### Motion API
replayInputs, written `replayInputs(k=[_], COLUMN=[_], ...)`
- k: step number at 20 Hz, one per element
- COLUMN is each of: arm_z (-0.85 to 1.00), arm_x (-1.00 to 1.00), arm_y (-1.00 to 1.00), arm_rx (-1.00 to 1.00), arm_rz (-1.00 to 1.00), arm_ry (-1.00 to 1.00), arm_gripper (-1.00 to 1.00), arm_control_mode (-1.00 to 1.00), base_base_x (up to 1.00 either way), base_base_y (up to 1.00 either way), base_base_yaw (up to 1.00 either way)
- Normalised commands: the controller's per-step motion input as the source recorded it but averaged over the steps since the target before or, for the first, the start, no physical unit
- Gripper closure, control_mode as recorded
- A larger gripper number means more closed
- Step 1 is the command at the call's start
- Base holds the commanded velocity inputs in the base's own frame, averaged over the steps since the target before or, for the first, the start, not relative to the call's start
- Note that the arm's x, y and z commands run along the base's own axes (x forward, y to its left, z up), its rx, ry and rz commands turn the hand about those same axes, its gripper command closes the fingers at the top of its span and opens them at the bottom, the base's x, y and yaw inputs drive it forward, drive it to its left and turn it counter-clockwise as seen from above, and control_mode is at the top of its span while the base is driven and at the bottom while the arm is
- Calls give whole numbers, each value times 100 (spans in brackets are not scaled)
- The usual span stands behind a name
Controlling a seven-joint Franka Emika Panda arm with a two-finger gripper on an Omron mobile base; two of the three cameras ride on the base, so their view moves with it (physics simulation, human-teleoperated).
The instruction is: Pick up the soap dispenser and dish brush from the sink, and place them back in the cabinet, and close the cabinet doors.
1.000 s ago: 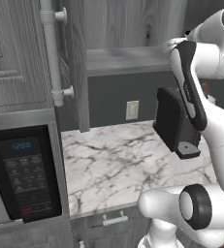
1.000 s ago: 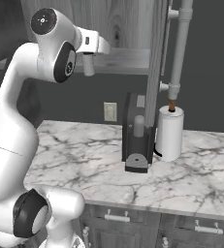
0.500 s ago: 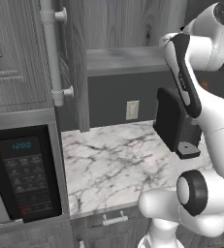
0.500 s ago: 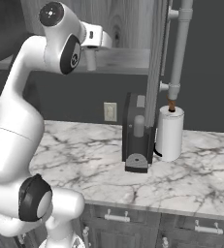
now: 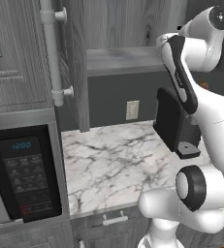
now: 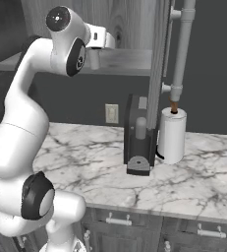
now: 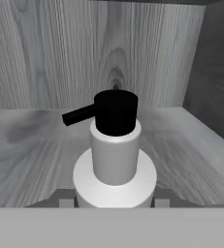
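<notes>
Hand view: the soap dispenser [image 7: 115,164] stands upright inside the cabinet [image 7: 31,140], above its grey shelf, dark pump spout pointing left. The end effector [image 7: 114,202] clamps its white body on both flanks. Rigid, light, probably slick plastic; grip the body, never the pump.

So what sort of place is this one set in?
A rendered home kitchen: a marble-look counter with drawer fronts below, a black microwave built in at one side, and grey woodgrain wall cabinet above, plus a coffee machine beside a paper towel roll.
</notes>
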Motion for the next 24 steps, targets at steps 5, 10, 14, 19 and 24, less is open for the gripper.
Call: replayInputs(k=[5, 10, 14, 19, 24], arm_z=[-11, 0, 0, -6, -21], arm_x=[23, 35, 41, 40, 32], arm_y=[0, 0, 1, 3, 3], arm_rx=[0, 0, 0, 0, 0], arm_rz=[1, 0, 0, 0, 1], arm_ry=[-1, 0, 1, 2, 0], arm_gripper=[100, 100, 100, 100, 100], arm_control_mode=[-100, -100, -100, -100, -100], base_base_x=[0, 0, 0, 0, 0], base_base_y=[0, 0, 0, 0, 0], base_base_yaw=[0, 0, 0, 0, 0])
